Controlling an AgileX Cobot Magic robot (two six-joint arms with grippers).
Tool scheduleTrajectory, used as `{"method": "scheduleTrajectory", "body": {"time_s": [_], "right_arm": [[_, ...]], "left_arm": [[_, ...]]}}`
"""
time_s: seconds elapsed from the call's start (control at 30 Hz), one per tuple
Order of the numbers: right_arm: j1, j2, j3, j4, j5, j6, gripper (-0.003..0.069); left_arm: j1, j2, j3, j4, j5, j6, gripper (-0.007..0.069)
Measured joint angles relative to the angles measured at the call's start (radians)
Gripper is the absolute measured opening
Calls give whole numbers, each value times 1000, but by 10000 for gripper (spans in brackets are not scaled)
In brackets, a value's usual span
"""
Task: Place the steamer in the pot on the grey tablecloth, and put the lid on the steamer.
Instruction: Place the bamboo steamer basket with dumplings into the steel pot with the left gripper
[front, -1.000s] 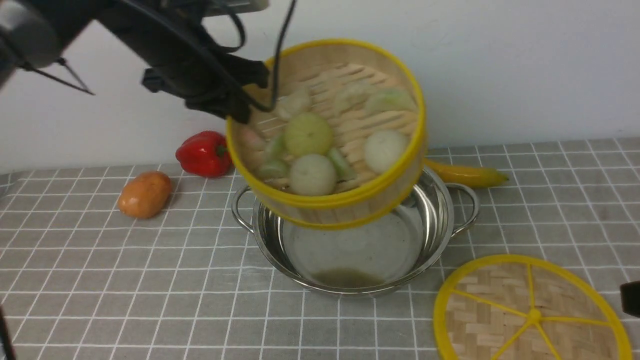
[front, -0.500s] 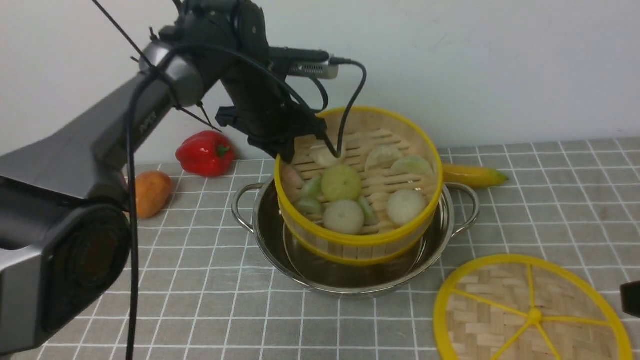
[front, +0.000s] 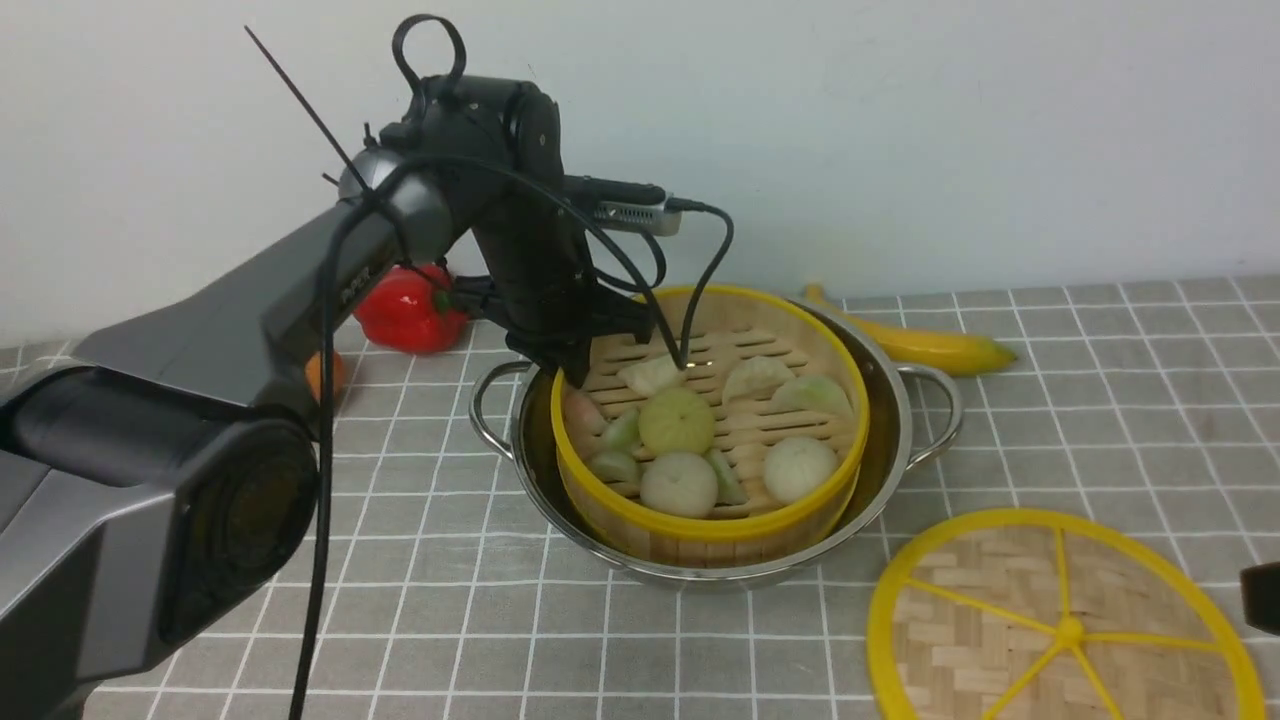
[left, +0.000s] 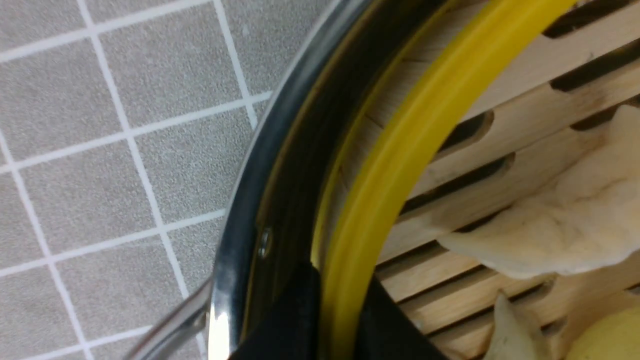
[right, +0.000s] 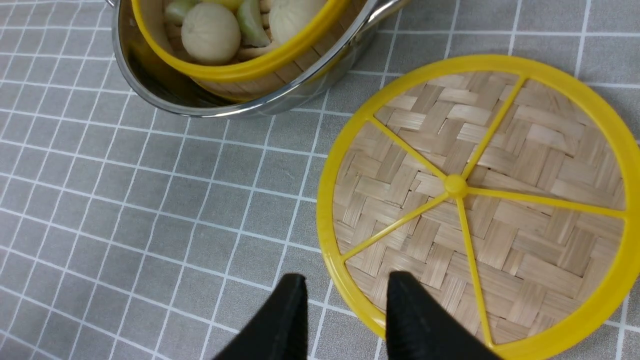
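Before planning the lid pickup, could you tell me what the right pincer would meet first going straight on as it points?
Probably the lid, at its near yellow rim, lying flat on the grey tablecloth just ahead of the open right pincer; the depth is unclear.

Bright, even light, soft shadows (glints on the pot (front: 893, 440) rim).

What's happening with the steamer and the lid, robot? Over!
Left gripper shut on steamer rim. Steamer inside pot. Right gripper open by lid edge, lid flat on grey tablecloth. Left gripper blocks lid's spot.
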Motion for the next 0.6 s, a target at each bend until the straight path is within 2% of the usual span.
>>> {"method": "scheduleTrajectory", "body": {"time_s": [0.2,0.33,0.5,0.6], "right_arm": [[0,0,0,0,0,1,242],[0,0,0,0,0,1,242],[0,0,0,0,0,1,242],[0,0,0,0,0,1,242]], "left_arm": [[0,3,0,0,-1,0,43],[0,3,0,-5,-1,-1,69],[0,3,-2,-16,-12,-8,170],[0,2,-9,-24,-16,-10,272]]}}
